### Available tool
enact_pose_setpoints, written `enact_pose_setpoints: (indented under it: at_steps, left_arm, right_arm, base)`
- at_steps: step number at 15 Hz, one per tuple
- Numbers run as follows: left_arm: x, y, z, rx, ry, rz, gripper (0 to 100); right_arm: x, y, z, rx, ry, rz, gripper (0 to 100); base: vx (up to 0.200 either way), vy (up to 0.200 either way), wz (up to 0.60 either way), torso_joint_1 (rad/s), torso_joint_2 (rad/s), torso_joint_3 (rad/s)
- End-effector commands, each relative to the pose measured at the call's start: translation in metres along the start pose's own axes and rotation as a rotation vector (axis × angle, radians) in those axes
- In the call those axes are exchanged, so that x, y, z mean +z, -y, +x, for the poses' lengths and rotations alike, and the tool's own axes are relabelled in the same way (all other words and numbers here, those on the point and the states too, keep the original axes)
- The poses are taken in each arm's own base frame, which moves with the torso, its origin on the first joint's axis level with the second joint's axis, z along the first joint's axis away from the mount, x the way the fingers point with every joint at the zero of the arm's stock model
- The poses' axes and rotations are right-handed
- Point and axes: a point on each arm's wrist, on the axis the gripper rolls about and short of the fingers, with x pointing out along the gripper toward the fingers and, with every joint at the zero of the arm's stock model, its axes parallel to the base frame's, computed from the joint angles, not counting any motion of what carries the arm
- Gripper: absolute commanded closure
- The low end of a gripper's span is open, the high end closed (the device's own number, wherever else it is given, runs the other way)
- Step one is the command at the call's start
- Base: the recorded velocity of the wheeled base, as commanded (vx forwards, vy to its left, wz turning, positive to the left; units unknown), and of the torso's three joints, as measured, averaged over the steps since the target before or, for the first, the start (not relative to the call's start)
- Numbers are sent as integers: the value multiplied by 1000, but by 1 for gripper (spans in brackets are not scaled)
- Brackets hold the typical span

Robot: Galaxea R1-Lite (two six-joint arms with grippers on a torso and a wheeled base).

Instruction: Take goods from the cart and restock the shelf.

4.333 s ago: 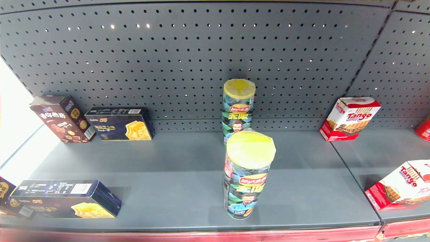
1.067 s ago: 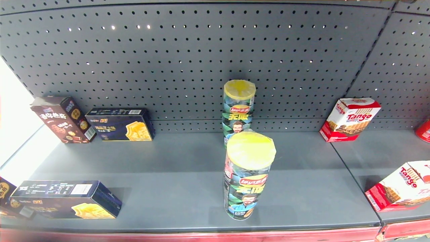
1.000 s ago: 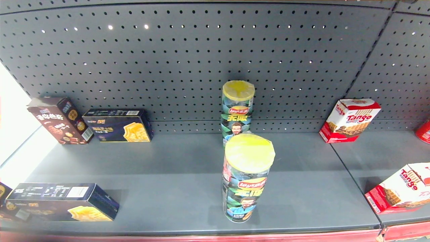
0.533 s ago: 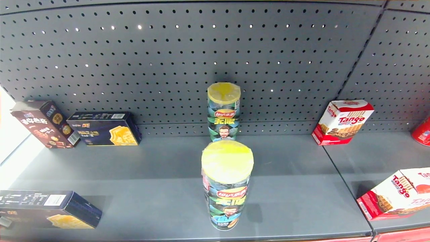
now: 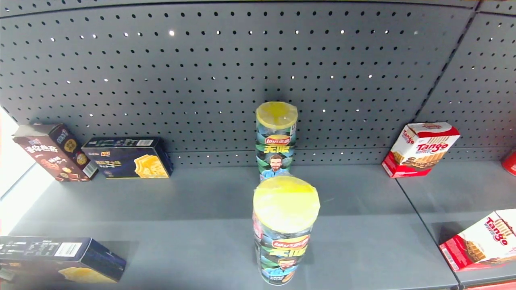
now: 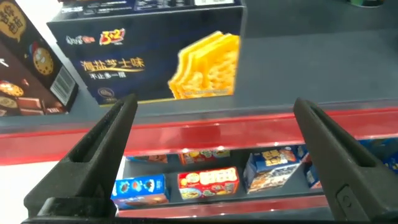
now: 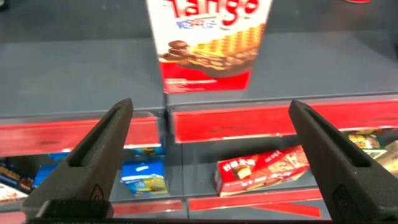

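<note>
- Shelf [image 5: 193, 209] is dead ahead in my head cam: grey deck w/ pegboard [image 5: 201, 80] behind and goods spread along it.
- Far left, at the back: brown box [image 5: 52, 152] stands on end. Rear blue box [image 5: 127, 157] is just beside it on its right, long side down.
- Front left: front blue box [image 5: 60, 259] lies near the deck's front edge, well apart from the rear pair.
- Left gripper [image 6: 216, 106]: fingers spread wide, nothing btwn them. It sits out in front of the red edge strip [image 6: 217, 134], facing the front blue box. A second brown box [image 6: 25, 68] is close beside that one, and small packs [image 6: 208, 183] sit on the tier below.
- Centre: rear can [image 5: 276, 139] is upright against the pegboard, yellow lid on.
- Front can [image 5: 284, 229] is upright directly in front of it, near the front edge, also yellow-lidded. Its lid covers the rear can's foot, so I can't judge the gap.
- Right, past the deck seam: rear wafer box [image 5: 419, 149] is by the pegboard, and front wafer box [image 5: 479, 241] is near the front edge.
- Far right edge: red item [image 5: 510, 161], too cut off to ID.
- Right gripper [image 7: 211, 106]: fingers spread wide, empty. It sits out in front of the edge strip, facing the front wafer box, w/ a red pack [image 7: 261, 167] on the tier below.
</note>
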Motion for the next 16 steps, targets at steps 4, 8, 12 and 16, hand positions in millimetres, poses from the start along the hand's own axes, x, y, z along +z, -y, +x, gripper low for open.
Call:
enact_pose_setpoints:
  at_steps: [4, 8, 12, 16]
  left_arm:
    - [0, 0, 0, -4, -2, 3, 0]
    - [0, 0, 0, -2, -2, 4, 0]
    - [-1, 0, 0, -8, -2, 9, 0]
    - [0, 0, 0, -7, -2, 4, 0]
  right_arm:
    - [0, 0, 0, 0, 1, 0, 0]
    - [0, 0, 0, 0, 1, 0, 0]
    - [0, 0, 0, 0, 1, 0, 0]
    - [0, 0, 0, 0, 1, 0, 0]
  base:
    - [0, 0, 0, 0, 0, 0]
    - [0, 0, 0, 0, 0, 0]
    - [-100, 0, 0, -1, 0, -1]
    - [0, 0, 0, 0, 0, 0]
